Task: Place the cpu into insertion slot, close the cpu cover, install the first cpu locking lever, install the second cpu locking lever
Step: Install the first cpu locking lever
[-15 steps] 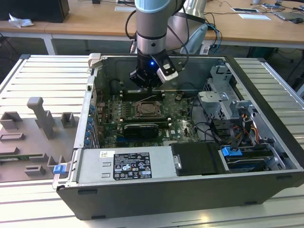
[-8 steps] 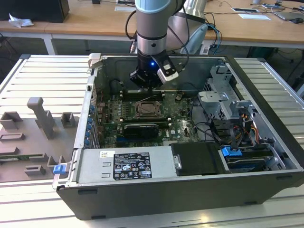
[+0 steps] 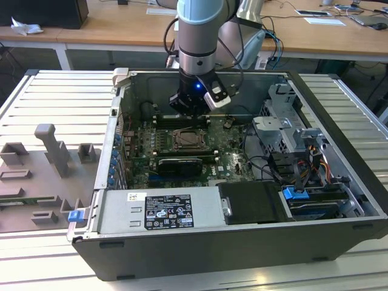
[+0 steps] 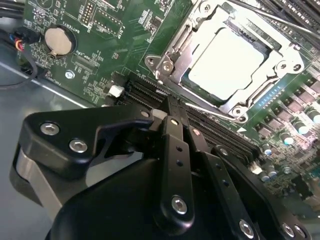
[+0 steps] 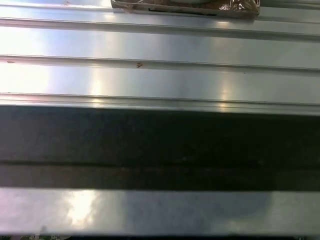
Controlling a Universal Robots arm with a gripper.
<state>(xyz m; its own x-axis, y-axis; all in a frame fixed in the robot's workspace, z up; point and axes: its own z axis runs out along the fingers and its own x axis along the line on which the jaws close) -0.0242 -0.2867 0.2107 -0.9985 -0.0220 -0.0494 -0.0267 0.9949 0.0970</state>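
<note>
From where the exterior view looks, the arm's lower body blocks the far part of the motherboard [image 3: 182, 154], and the gripper [image 3: 189, 108] hangs dark against dark parts inside the open computer case [image 3: 200, 242], so its fingertips are hard to pick out there. The first wrist view gives little beyond ribbed metal slats [image 5: 160, 45] and a dark band, with some object cut off at the picture's edge.

In the second wrist view the fingers [image 4: 175, 130] stand pressed together with no gap between them and hold nothing; their tips hover over the long black memory slots [image 4: 220, 130]. Just beyond those tips lies the insertion slot [image 4: 170, 57], and the cpu [image 4: 227, 62] sits flat inside it, its pale face showing through the window of the cpu cover [image 4: 280, 60], which lies down around it. In the exterior view the slot [image 3: 189, 140] sits a little nearer than the gripper, mid-board. A round coin battery [image 4: 58, 40] lies on the board, well apart from the slot.
</note>
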